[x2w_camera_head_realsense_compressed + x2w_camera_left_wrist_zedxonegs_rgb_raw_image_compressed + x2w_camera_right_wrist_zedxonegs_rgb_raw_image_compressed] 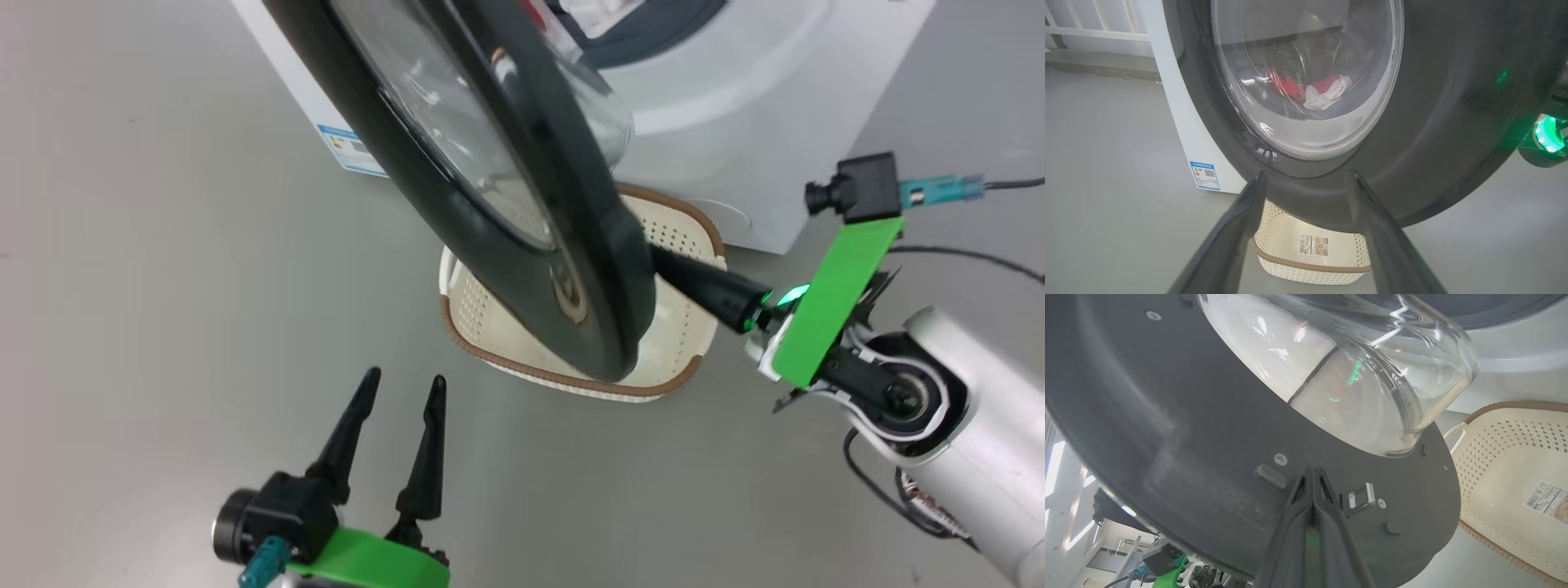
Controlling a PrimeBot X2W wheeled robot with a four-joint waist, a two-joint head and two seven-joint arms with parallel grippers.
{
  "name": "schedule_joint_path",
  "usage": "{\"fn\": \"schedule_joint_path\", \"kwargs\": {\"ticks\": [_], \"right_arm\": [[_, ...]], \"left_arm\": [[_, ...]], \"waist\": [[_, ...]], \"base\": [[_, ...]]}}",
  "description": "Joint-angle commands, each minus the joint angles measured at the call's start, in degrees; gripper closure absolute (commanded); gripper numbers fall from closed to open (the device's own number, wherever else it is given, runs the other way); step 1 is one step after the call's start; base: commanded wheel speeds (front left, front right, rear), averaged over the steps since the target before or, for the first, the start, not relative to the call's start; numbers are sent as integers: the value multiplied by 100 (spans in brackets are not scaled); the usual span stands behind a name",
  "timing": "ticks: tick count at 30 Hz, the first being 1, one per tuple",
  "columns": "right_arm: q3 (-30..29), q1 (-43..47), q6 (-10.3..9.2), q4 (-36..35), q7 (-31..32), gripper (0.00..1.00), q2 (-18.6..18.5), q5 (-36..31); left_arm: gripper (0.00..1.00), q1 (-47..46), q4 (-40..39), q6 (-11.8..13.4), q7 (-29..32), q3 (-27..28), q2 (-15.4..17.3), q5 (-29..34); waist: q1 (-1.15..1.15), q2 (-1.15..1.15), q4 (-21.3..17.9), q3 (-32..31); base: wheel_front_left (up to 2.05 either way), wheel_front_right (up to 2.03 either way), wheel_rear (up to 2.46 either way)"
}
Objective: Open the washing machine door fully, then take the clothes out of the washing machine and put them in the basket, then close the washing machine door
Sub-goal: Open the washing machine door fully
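Nearest, the left gripper point(406, 377) hangs low with its two fingers spread wide and nothing between them, pointing at the outer face of the washing machine door point(608, 269). The right gripper point(1311, 473) has its fingers pressed together into one blade, tips against the door's inner face beside a small latch point(1359, 496), pinching nothing. The door stands part open, swung out over the basket point(490, 314), which sits on the floor point(163, 245) just before the machine and holds only its paper label point(1313, 245). The door looks heavy and rigid. Its black rim is glossy and likely slippery, and the bulging glass window point(1355, 396) is best left untouched, so a flat push low on the inner rim seems the safest purchase. Beyond, seen through the glass, the clothes point(1310, 92) lie inside the washing machine point(735, 106): red and white cloth, probably soft, light and limp, best pinched at a raised fold. The floor is smooth pale grey, and a white railing point(1098, 36) runs along the room's far edge.
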Motion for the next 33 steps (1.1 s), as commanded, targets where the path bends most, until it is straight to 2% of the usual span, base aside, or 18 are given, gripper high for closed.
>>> {"fn": "schedule_joint_path", "kwargs": {"ticks": [1, 17, 33], "right_arm": [[33, 163, 31, -208, 43, 100, 109, -48], [27, 584, 31, -151, 146, 100, 495, -210], [106, 695, 31, -107, 223, 100, 758, -320]], "left_arm": [[0, 99, -135, 39, -44, 153, 64, -77], [0, 448, -113, 79, -44, 109, 64, -67], [0, 576, -139, 197, -44, 161, 64, -52]], "waist": [[0, 0, 109, -109], [0, 0, 772, -551], [0, 0, 1310, -691]], "base": [[0, 0, 0], [0, 0, 0], [0, 0, 0]]}}
